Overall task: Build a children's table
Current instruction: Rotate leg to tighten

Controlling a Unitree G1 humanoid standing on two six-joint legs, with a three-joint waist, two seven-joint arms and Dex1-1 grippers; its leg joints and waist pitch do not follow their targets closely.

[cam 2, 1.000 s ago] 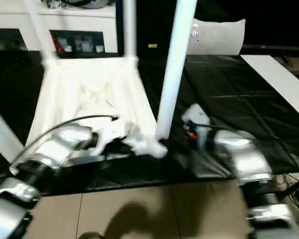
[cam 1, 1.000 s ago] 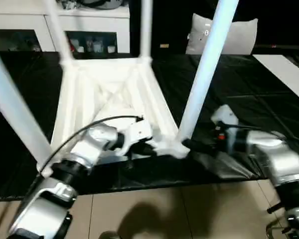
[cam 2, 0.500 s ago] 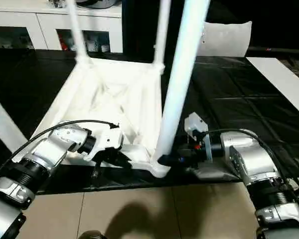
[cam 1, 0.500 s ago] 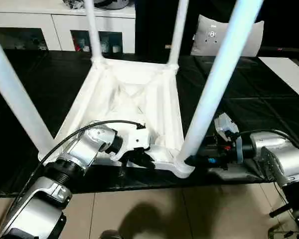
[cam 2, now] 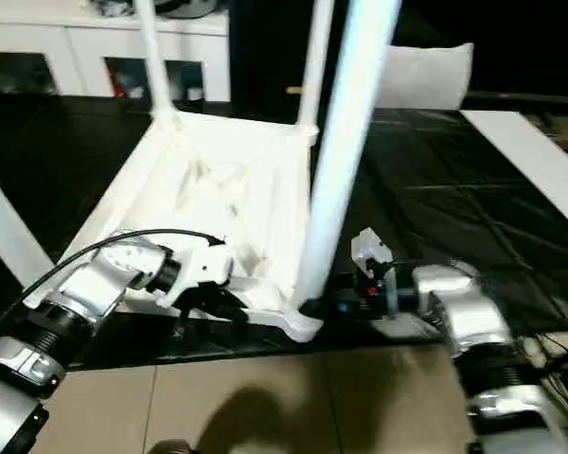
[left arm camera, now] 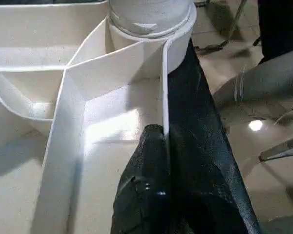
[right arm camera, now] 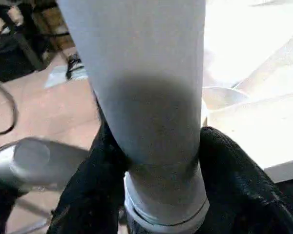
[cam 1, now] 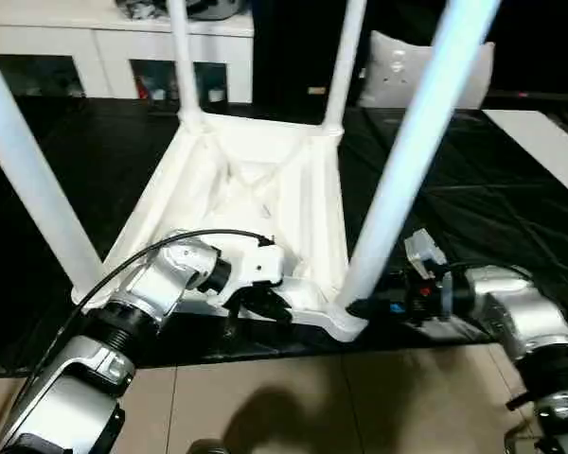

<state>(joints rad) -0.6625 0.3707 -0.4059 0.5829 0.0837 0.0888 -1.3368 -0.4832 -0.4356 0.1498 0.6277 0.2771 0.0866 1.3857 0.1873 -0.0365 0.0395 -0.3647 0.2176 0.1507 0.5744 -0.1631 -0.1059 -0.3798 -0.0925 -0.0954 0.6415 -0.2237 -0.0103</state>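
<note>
Right wrist view has the right gripper (right arm camera: 156, 190) closed around the base of the near leg (right arm camera: 141, 83), just above its corner socket (cam 1: 346, 322). Beside it, the left gripper (left arm camera: 158, 146) pinches the rim of the upturned tabletop (cam 1: 256, 180) on the black mat (cam 1: 454, 189). Best to keep the rim steady and press the leg straight down; beyond, no writing is readable.

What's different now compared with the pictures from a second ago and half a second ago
Little has changed. The view itself swung early on, so most of the apparent shift is the camera. The right hand stays clamped around the base of the near right leg at its corner socket, and the left hand keeps its pinch on the near rim of the upturned tabletop. All four legs still stand in their sockets.
</note>
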